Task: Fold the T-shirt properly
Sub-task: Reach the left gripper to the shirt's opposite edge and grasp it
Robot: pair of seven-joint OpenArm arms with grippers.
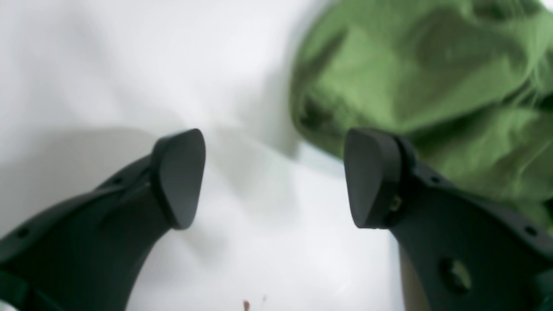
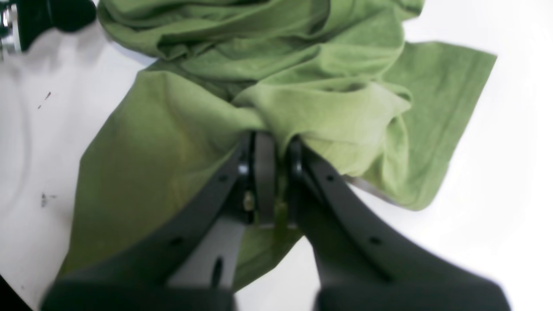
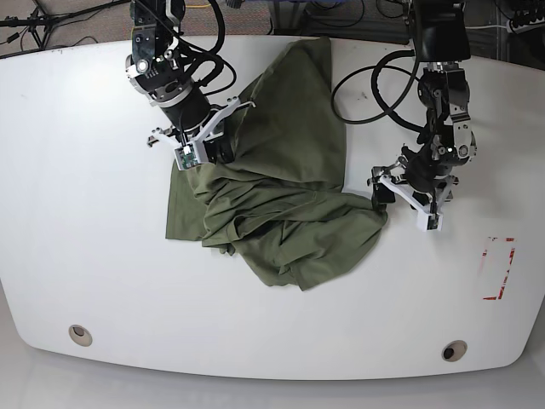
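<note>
— Olive-green cotton is what fills the middle of your white table: the T-shirt lies crumpled there, a long strip running up toward the far edge and a rumpled mass spreading down toward the near side. Where do your grippers stand?

— Your right gripper is pinched tight on the T-shirt. In the right wrist view the two dark fingers sit almost together with a fold of green cloth squeezed between them, and the fabric bunches up just past the tips.

— And in the base view?

— There you see that same arm on the picture's left, at the shirt's upper left edge, with a flat flap of cloth lying on the table just below it.

— What of your left gripper?

— Its jaws are spread wide and hold nothing. In the left wrist view bare white table shows between the two black pads, and the T-shirt's edge lies beyond the right-hand pad, blurred.

— Is it touching the cloth?

— You cannot tell from these views. In the base view it sits just beside the shirt's right-hand edge. A red marking lies on the table well apart, near the right side.
</note>
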